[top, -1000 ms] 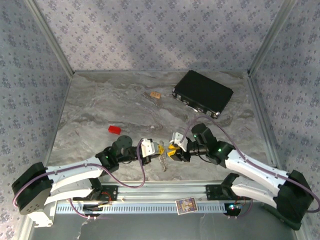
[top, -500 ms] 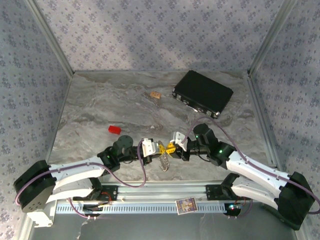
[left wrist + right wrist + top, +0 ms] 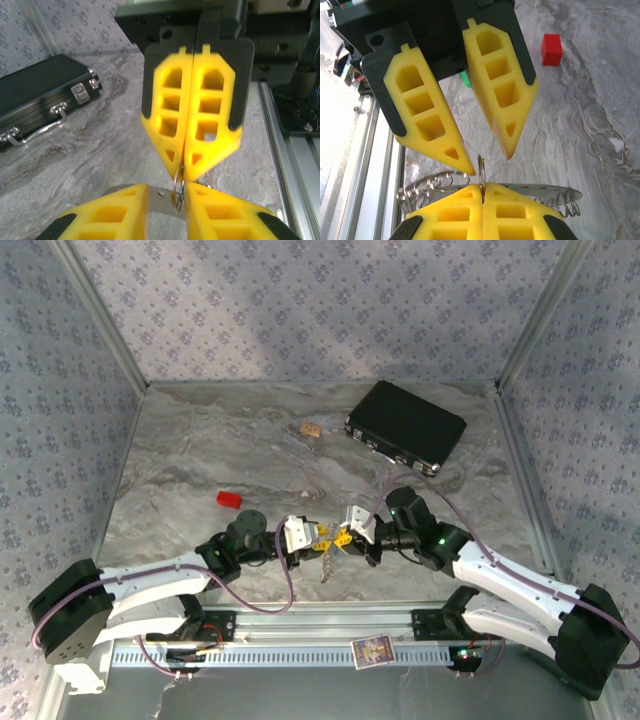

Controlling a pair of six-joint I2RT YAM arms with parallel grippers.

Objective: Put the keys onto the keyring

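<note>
Top view: both arms reach in toward the middle of the desk near its front edge. The left fingers and right fingers meet almost tip to tip. The keyring hangs just below that meeting point as a small silvery bundle. From up here I can't tell if it touches the desk. Further back there's a case on the right, a red block on the left, and a small tan bit near the case.

Left wrist view: the left fingers sit along the bottom with a gap between them and some grey metal showing in it. Facing them, the right fingers are pressed flat together. A thin loop of the keyring stands edge-on right at their tips. The case lies off to the left on the desk.

Right wrist view: the right fingers are squeezed together on that thin keyring loop, which pokes up between them. More wire loops and a flat metal strip spread out to either side behind them. The left fingers are splayed apart in a V, one tip on each side of the loop and not pinching it. The red block sits well off on the desk.
</note>
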